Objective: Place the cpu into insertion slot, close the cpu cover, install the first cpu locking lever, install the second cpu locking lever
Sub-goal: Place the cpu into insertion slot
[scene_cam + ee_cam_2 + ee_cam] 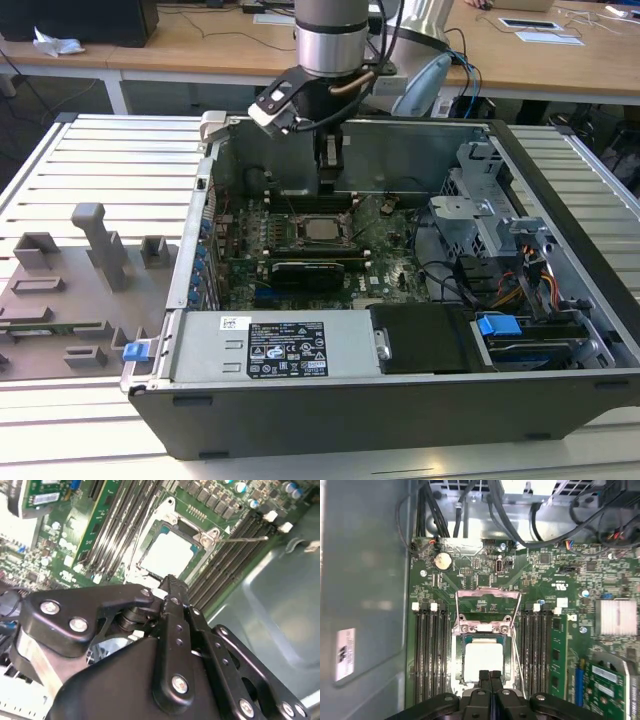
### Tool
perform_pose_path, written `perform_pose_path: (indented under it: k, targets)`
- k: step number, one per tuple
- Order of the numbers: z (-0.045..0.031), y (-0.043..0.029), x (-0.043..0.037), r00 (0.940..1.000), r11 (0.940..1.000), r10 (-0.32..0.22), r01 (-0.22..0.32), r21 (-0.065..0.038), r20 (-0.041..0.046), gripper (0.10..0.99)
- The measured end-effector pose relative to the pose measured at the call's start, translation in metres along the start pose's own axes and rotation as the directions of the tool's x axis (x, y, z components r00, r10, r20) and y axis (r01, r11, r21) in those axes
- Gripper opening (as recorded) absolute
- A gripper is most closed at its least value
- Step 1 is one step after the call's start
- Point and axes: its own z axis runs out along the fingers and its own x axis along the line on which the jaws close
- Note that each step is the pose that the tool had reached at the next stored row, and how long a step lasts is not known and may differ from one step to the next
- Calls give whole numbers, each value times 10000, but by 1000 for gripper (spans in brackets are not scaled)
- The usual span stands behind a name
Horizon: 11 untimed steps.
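In the exterior view, the open case (380, 420) lies on its side. Nearest inside is the power supply (270, 345), which carries a black label (288, 348) of small logos and white print that I cannot make out. A blue clip (135, 351) sits at its corner on the exterior view's left. Farther in is the black card (310, 272), and just beyond it the cpu (322, 228) sits in the slot (296, 228). In the first wrist view the cover (482, 627) stands open beyond the cpu (482, 660). In the second wrist view one thin wire lever (245, 538) sticks out sideways over the memory slots (235, 555). The gripper (489, 675) hangs over one edge of the cpu with its fingers pressed together and nothing between them. A white sticker (345, 652) on the case wall is illegible. Wooden desks (200, 45) stand farthest.
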Motion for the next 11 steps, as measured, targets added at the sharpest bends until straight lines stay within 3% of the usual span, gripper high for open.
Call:
perform_pose_path:
  k: [2, 3, 11]
  targets:
    - [-126, 7, -4, 10000, 10000, 0, 0, 0, 0, 106]
    - [-143, 8, -4, 10000, 10000, 0, 0, -1, -2, 106]
    - [-145, 8, -4, 10000, 10000, 0, 0, -1, -1, 106]
